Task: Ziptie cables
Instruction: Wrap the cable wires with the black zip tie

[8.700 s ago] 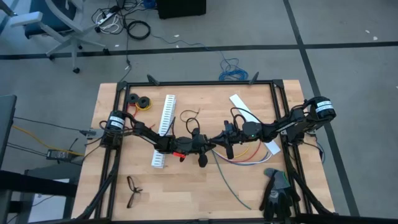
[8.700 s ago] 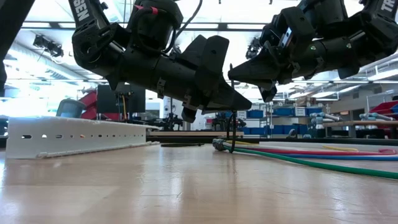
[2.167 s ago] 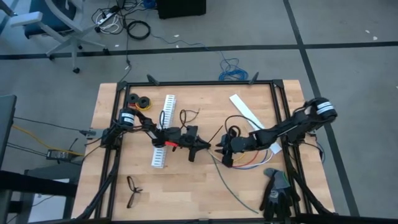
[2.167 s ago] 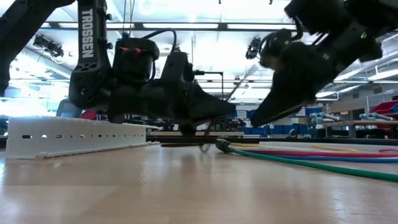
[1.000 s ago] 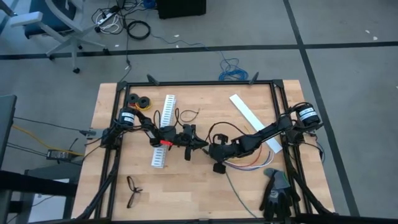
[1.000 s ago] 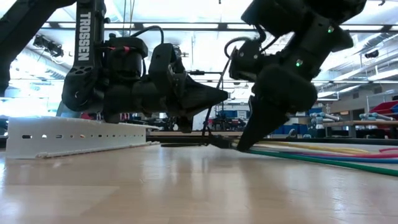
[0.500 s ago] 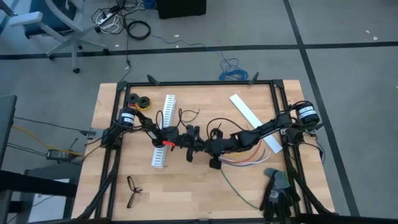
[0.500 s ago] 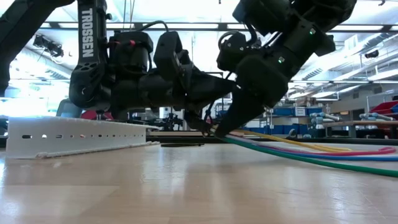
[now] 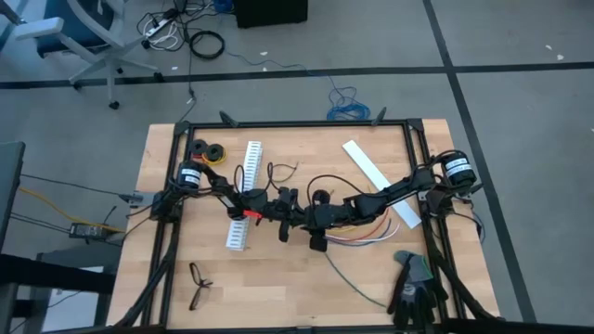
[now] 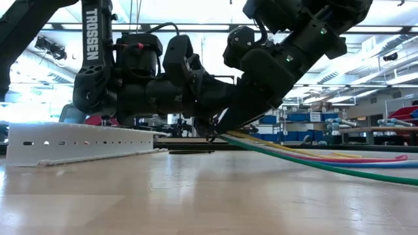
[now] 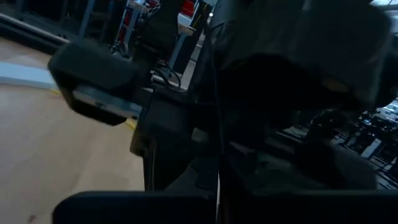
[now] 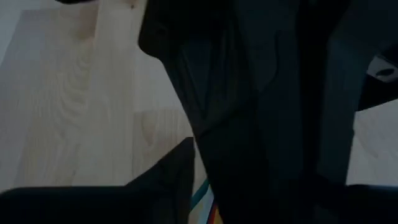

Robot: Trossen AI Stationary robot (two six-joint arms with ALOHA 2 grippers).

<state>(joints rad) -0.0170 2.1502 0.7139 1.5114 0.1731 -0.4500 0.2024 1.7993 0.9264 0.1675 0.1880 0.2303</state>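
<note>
Both dark two-finger grippers meet nose to nose near the middle of the pale wooden table (image 9: 278,278), which suits a job that needs one hand to steady a tie while the other works it.

The left gripper (image 9: 291,214) reaches in from nine o'clock with its fingers pressed together. A thin black line runs between them in the left wrist view, probably the thin black plastic ziptie (image 11: 219,155), though I cannot tell for certain that it is pinched.

The right gripper (image 9: 312,220) comes in from three o'clock, tilted steeply down in the low view (image 10: 225,127). Its fingers are hidden against the other arm, so whether they are spread or closed cannot be told.

The loose bundle of thin yellow, red, blue and green cables (image 9: 367,237) lies at about four o'clock from the table's centre. Its near end is lifted toward the two fingertips (image 10: 313,156), which judging by this keeps room beneath it for a tie to pass.

The long white slotted plastic strip (image 9: 244,195) lies at about ten o'clock, out of the way. Black eyeglasses (image 9: 198,284) sit at seven o'clock, unused.
</note>
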